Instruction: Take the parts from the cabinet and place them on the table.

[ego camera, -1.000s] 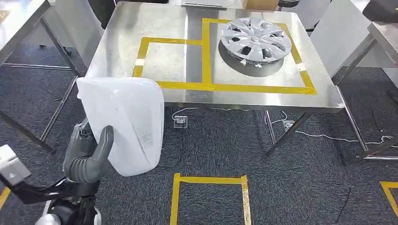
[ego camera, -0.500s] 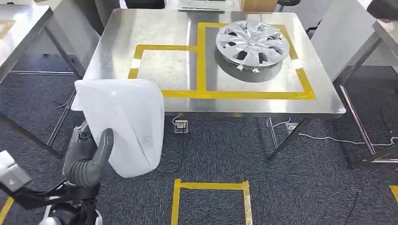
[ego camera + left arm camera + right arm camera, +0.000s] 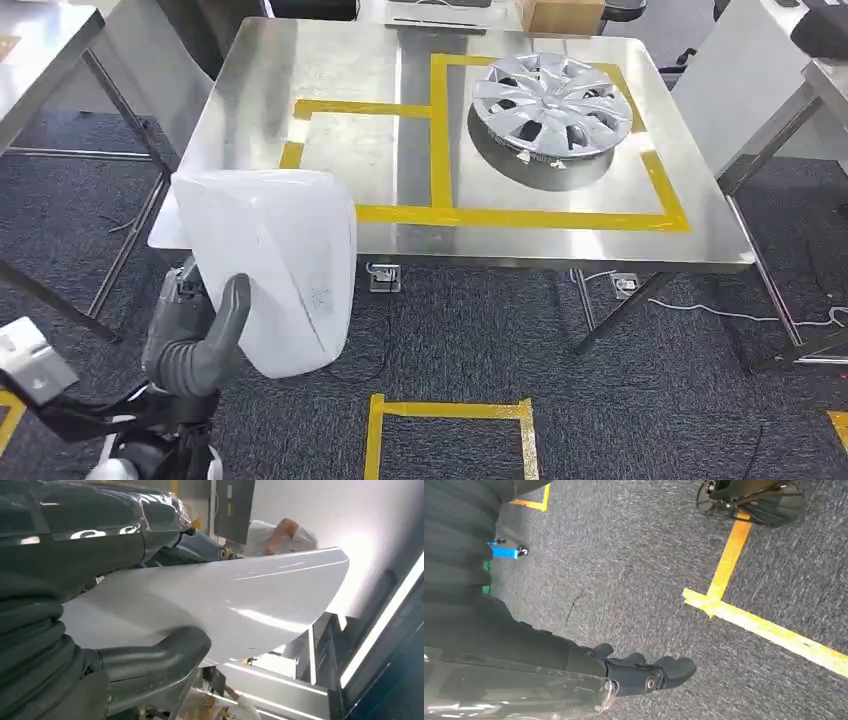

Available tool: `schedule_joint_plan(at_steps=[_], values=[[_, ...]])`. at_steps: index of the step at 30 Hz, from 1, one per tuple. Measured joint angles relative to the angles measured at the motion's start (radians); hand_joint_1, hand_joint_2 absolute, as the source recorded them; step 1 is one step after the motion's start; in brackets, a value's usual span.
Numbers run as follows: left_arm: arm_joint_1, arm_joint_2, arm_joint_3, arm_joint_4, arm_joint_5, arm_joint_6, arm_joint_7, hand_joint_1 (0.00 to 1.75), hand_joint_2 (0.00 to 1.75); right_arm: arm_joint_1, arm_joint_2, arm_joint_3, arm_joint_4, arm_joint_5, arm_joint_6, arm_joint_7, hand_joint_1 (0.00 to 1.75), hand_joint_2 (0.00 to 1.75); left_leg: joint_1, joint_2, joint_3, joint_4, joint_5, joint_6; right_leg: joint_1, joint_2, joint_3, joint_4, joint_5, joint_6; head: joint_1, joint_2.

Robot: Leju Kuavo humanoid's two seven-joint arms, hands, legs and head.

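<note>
- The left hand (image 3: pixel 195 345) grips a white panel (image 3: pixel 270 265), thumb across its face, and holds it upright in front of the robot, short of the table (image 3: pixel 330 60)
- A hubcap (image 3: pixel 552 103) already lies inside the larger taped box on the table, so one part looks delivered
- The smaller taped box (image 3: pixel 370 155) beside it is bare; I judge that is where the panel belongs
- What is left: close the gap to the table, reach out, set the panel down in that box and let go
- The head view gives the layout: panel low and near, table ahead, a taped square (image 3: pixel 450 425) on the carpet below
- The left wrist view shows the grip up close: thumb (image 3: pixel 150 655) across the panel's near face, fingers behind its glossy surface
- The right wrist view shows the right hand (image 3: pixel 644 672) hanging over the carpet with nothing in it, fingers loosely curled; whether fully closed I cannot tell
</note>
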Motion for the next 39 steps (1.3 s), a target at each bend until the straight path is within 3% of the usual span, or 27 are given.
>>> schedule_joint_plan(at_steps=[1, 2, 3, 5, 9, 11, 12, 13, 15, 16, 17, 18, 20, 21, 22, 23, 25, 27, 28, 29, 31, 32, 33, 34, 36, 37, 39], values=[[0.0, 0.0, 0.0, 0.0, 0.0, 0.0, 0.0, 1.75, 1.75, 0.002, 0.0, -0.003, 0.0, 0.0, 0.0, 0.0, 0.0, 1.75, 0.0, -0.001, 0.006, 0.0, -0.005, 0.0, -0.002, 0.0, -0.033, 0.041, 0.004, 0.001, 0.0, 0.0], [0.001, 0.0, 0.0, 0.0, 0.0, 0.0, 0.0, 1.75, 1.75, 0.004, 0.0, -0.007, 0.0, 0.0, 0.0, 0.0, 0.0, 1.75, 0.001, -0.003, 0.015, 0.0, -0.01, -0.003, -0.003, 0.0, -0.037, 0.031, 0.038, 0.0, 0.0, 0.0], [0.001, 0.0, 0.0, 0.0, 0.0, 0.0, 0.0, 1.75, 1.75, 0.005, 0.0, -0.01, 0.0, 0.0, -0.001, 0.0, 0.0, 1.75, 0.001, -0.005, 0.024, 0.0, -0.016, -0.005, -0.003, 0.0, -0.022, -0.023, 0.091, -0.004, 0.001, 0.0], [0.0, -0.002, 0.0, 0.0, 0.001, 0.0, 0.0, 1.75, 1.75, 0.003, 0.0, -0.016, 0.0, 0.002, -0.002, 0.0, 0.0, 1.75, 0.001, -0.008, 0.044, -0.002, -0.028, -0.011, -0.002, 0.0, 0.037, -0.198, 0.209, -0.017, 0.001, 0.0], [-0.001, -0.005, -0.001, 0.001, 0.002, -0.001, -0.002, 1.75, 1.75, 0.001, 0.0, -0.016, 0.0, 0.003, -0.002, 0.001, 0.0, 1.75, 0.002, -0.015, 0.047, -0.02, -0.027, -0.033, 0.009, 0.0, 0.066, -0.257, 0.18, -0.038, 0.005, 0.0], [-0.001, -0.005, -0.001, -0.001, 0.003, -0.001, -0.002, 1.75, 1.75, 0.003, 0.0, -0.018, 0.0, 0.003, -0.002, 0.004, 0.0, 1.75, 0.001, -0.013, 0.057, -0.035, -0.032, -0.047, 0.0, 0.0, 0.088, -0.292, 0.185, -0.04, 0.005, 0.0], [-0.002, -0.005, -0.002, 0.0, 0.003, -0.002, -0.002, 1.75, 1.75, 0.003, 0.0, -0.019, 0.0, 0.003, -0.002, 0.005, 0.0, 1.75, 0.0, -0.01, 0.056, -0.017, -0.041, -0.047, 0.003, -0.001, 0.101, -0.305, 0.188, -0.04, 0.003, 0.0], [-0.004, -0.005, -0.002, 0.0, 0.003, -0.001, -0.001, 1.75, 1.75, 0.002, -0.001, -0.021, 0.0, 0.003, -0.002, 0.005, 0.0, 1.75, 0.0, -0.01, 0.029, 0.031, -0.066, -0.045, 0.003, -0.002, 0.109, -0.31, 0.188, -0.045, -0.002, 0.0], [-0.004, -0.006, -0.002, 0.001, 0.005, -0.001, 0.004, 1.75, 1.75, 0.0, 0.0, -0.022, 0.0, 0.003, -0.002, 0.005, 0.0, 1.75, -0.003, -0.01, -0.068, 0.189, -0.124, -0.044, 0.01, -0.001, 0.115, -0.309, 0.181, -0.055, -0.008, 0.0], [-0.004, -0.006, -0.002, 0.003, 0.005, -0.002, 0.005, 1.75, 1.75, 0.001, 0.0, -0.022, 0.0, 0.003, -0.002, 0.004, 0.0, 1.75, -0.004, -0.009, -0.108, 0.242, -0.132, -0.043, 0.015, -0.001, 0.118, -0.309, 0.176, -0.059, -0.008, 0.0], [-0.004, -0.006, -0.002, 0.003, 0.005, -0.002, 0.006, 1.75, 1.75, 0.001, 0.0, -0.023, 0.0, 0.003, -0.002, 0.003, 0.0, 1.75, -0.006, -0.009, -0.128, 0.255, -0.118, -0.041, 0.018, 0.001, 0.124, -0.309, 0.172, -0.059, -0.008, 0.0], [-0.005, -0.006, -0.002, 0.006, 0.005, -0.001, 0.011, 1.75, 1.75, 0.002, -0.001, -0.023, 0.0, 0.003, -0.001, 0.002, 0.0, 1.75, -0.008, -0.008, -0.123, 0.224, -0.076, -0.037, 0.022, 0.002, 0.132, -0.308, 0.166, -0.061, -0.009, 0.0], [-0.007, -0.006, -0.003, 0.006, 0.006, -0.001, 0.015, 1.75, 1.75, 0.002, 0.0, -0.023, 0.0, 0.005, 0.001, 0.0, 0.0, 1.75, -0.016, -0.008, -0.059, 0.072, 0.039, -0.024, 0.027, 0.006, 0.152, -0.305, 0.15, -0.059, -0.009, 0.0], [-0.011, -0.006, -0.003, 0.006, 0.006, -0.001, 0.015, 1.75, 1.75, 0.001, 0.0, -0.024, 0.0, 0.006, 0.002, 0.0, 0.0, 1.75, -0.021, -0.008, -0.021, -0.004, 0.061, -0.013, 0.028, 0.006, 0.165, -0.303, 0.14, -0.057, -0.01, 0.0], [-0.015, -0.006, -0.003, 0.008, 0.006, -0.001, 0.019, 1.75, 1.75, 0.001, 0.001, -0.024, 0.0, 0.008, 0.001, 0.0, 0.0, 1.75, -0.023, -0.008, -0.015, -0.003, 0.043, -0.007, 0.027, 0.008, 0.161, -0.305, 0.135, -0.053, -0.006, 0.0], [-0.018, -0.006, -0.003, 0.006, 0.006, -0.001, 0.019, 1.75, 1.75, -0.003, 0.0, -0.024, 0.0, 0.01, 0.002, 0.0, 0.0, 1.75, -0.027, -0.008, -0.006, -0.028, 0.037, -0.006, 0.028, 0.007, 0.158, -0.296, 0.129, -0.045, -0.008, 0.0], [-0.018, -0.005, -0.003, 0.006, 0.006, 0.0, 0.022, 1.75, 1.75, -0.004, -0.001, -0.024, 0.0, 0.012, 0.002, 0.0, 0.0, 1.75, -0.031, -0.012, -0.006, -0.024, 0.032, 0.001, 0.024, 0.005, 0.158, -0.3, 0.126, -0.039, -0.008, 0.0], [-0.022, -0.007, -0.004, 0.005, 0.006, 0.002, 0.023, 1.75, 1.75, -0.006, -0.005, -0.024, -0.001, 0.012, 0.001, 0.0, 0.0, 1.75, -0.016, -0.011, 0.006, -0.034, 0.031, 0.004, 0.024, 0.009, 0.169, -0.303, 0.113, -0.028, -0.01, 0.0], [-0.023, -0.006, -0.004, 0.004, 0.006, 0.003, 0.024, 1.75, 1.75, -0.008, 0.0, -0.024, 0.0, 0.012, 0.001, 0.0, 0.0, 1.75, -0.014, -0.01, 0.012, -0.038, 0.028, 0.008, 0.025, 0.005, 0.158, -0.27, 0.096, -0.015, -0.007, 0.0], [-0.027, -0.007, -0.004, 0.003, 0.006, 0.006, 0.026, 1.75, 1.75, -0.012, 0.001, -0.024, 0.0, 0.012, 0.001, 0.0, 0.0, 1.75, -0.011, -0.006, 0.016, -0.039, 0.025, 0.011, 0.018, 0.003, 0.121, -0.202, 0.065, -0.006, -0.005, 0.0], [-0.03, -0.006, -0.004, 0.003, 0.006, 0.008, 0.032, 1.75, 1.75, -0.013, 0.0, -0.024, 0.0, 0.012, 0.001, 0.001, 0.0, 1.75, -0.01, -0.003, 0.021, -0.038, 0.017, 0.01, 0.003, 0.0, 0.019, -0.024, -0.006, 0.006, -0.004, 0.0], [-0.03, -0.006, -0.004, 0.003, 0.007, 0.008, 0.034, 1.75, 1.75, -0.012, 0.0, -0.024, 0.0, 0.012, 0.001, 0.002, 0.0, 1.75, -0.009, -0.003, 0.025, -0.038, 0.013, 0.009, -0.002, 0.0, -0.021, 0.035, -0.011, 0.011, -0.004, 0.0], [-0.03, -0.006, -0.005, 0.003, 0.008, 0.01, 0.036, 1.75, 1.75, -0.009, 0.0, -0.024, 0.0, 0.012, 0.001, 0.004, 0.0, 1.75, -0.008, -0.004, 0.031, -0.038, 0.008, 0.007, -0.004, 0.0, -0.037, 0.045, 0.005, 0.013, -0.004, 0.0], [-0.03, -0.006, -0.005, 0.003, 0.008, 0.011, 0.038, 1.75, 1.75, -0.006, 0.0, -0.024, 0.0, 0.012, 0.001, 0.005, 0.0, 1.75, -0.007, -0.006, 0.04, -0.038, 0.002, 0.004, -0.006, 0.0, -0.03, 0.011, 0.047, 0.014, -0.003, 0.0], [-0.031, -0.006, -0.005, 0.003, 0.008, 0.011, 0.04, 1.75, 1.75, -0.003, 0.0, -0.025, 0.0, 0.012, 0.0, 0.006, 0.0, 1.75, -0.003, -0.01, 0.063, -0.039, -0.011, -0.004, -0.007, -0.001, 0.031, -0.157, 0.172, 0.011, -0.003, 0.0], [-0.032, -0.006, -0.006, 0.002, 0.008, 0.011, 0.04, 1.75, 1.75, -0.003, 0.0, -0.025, 0.0, 0.012, 0.0, 0.006, 0.0, 1.75, -0.002, -0.01, 0.075, -0.04, -0.019, -0.01, -0.006, -0.001, 0.065, -0.252, 0.218, 0.007, -0.002, 0.0], [-0.036, -0.006, -0.008, 0.003, 0.008, 0.011, 0.042, 1.75, 1.75, -0.004, 0.0, -0.025, 0.0, 0.012, -0.002, 0.006, 0.0, 1.75, -0.003, -0.016, 0.073, -0.046, -0.021, -0.02, 0.003, 0.0, 0.079, -0.272, 0.202, -0.006, -0.002, 0.0]])
